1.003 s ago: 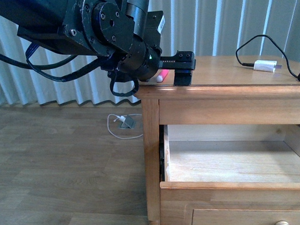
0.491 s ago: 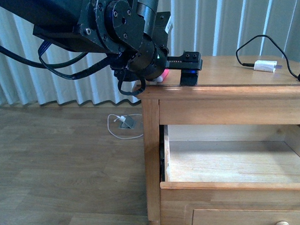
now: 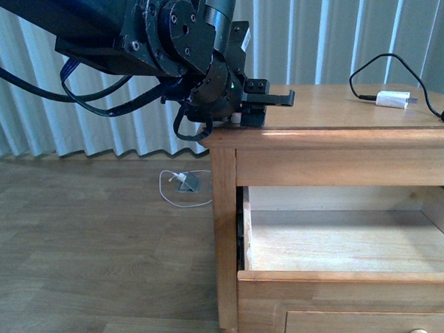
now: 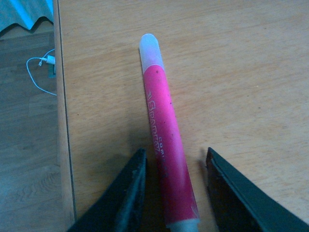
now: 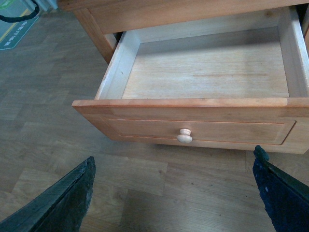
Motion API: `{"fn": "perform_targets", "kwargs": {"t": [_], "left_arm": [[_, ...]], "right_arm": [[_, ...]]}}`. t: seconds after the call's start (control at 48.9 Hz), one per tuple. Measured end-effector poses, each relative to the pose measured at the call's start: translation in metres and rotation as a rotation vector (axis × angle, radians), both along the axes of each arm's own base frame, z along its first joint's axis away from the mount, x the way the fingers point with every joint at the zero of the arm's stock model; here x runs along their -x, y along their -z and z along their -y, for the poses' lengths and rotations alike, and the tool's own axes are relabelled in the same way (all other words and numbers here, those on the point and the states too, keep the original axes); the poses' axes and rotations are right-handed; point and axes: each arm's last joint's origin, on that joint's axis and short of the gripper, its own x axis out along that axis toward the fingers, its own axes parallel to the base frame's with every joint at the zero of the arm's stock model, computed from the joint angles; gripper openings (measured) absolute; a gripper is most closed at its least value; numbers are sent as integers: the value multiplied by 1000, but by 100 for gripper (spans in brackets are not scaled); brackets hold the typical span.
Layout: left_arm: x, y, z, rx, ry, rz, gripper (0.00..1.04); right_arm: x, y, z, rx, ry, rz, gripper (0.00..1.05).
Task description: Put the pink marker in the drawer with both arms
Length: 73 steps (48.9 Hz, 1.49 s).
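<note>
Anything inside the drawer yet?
No: the drawer shows only bare pale wood. The strip right behind its front panel is covered. The pink marker lies on the tabletop between the left jaws.

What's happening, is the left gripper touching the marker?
Apart. Left wrist view: marker lies between the left gripper's open fingers, with tabletop showing on both sides.

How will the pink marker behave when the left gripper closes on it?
The pink marker looks like a stiff, smooth plastic tube, so it probably will not bend but may slip. Being round and lying flat on the tabletop, it could roll if the left gripper touches one side first. Slim, so likely light.
</note>
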Motion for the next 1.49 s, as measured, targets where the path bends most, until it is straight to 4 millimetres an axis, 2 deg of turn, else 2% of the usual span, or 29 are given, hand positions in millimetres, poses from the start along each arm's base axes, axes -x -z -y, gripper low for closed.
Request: {"fn": "perform_targets", "kwargs": {"t": [0.102, 0.246, 0.389, 0.553, 0.757, 0.901, 1.044, 1.29, 1.494], "left_arm": [[-1, 1, -3, 3, -8, 6, 17], [-2, 4, -8, 38, 17, 36, 15], [5, 4, -22, 80, 130, 50, 15], [26, -1, -36, 116, 333, 65, 15], [61, -17, -48, 94, 568, 85, 15], [80, -13, -52, 80, 698, 64, 15], [81, 1, -46, 49, 695, 48, 15], [82, 34, -14, 18, 713, -1, 15], [83, 46, -3, -2, 702, -26, 15]], "right_arm": [[0, 0, 0, 0, 0, 0, 96], [0, 0, 0, 0, 0, 0, 96], [0, 0, 0, 0, 0, 0, 96], [0, 0, 0, 0, 0, 0, 96], [0, 0, 0, 0, 0, 0, 96], [0, 0, 0, 0, 0, 0, 96], [0, 0, 0, 0, 0, 0, 96], [0, 0, 0, 0, 0, 0, 96], [0, 0, 0, 0, 0, 0, 96]]}}
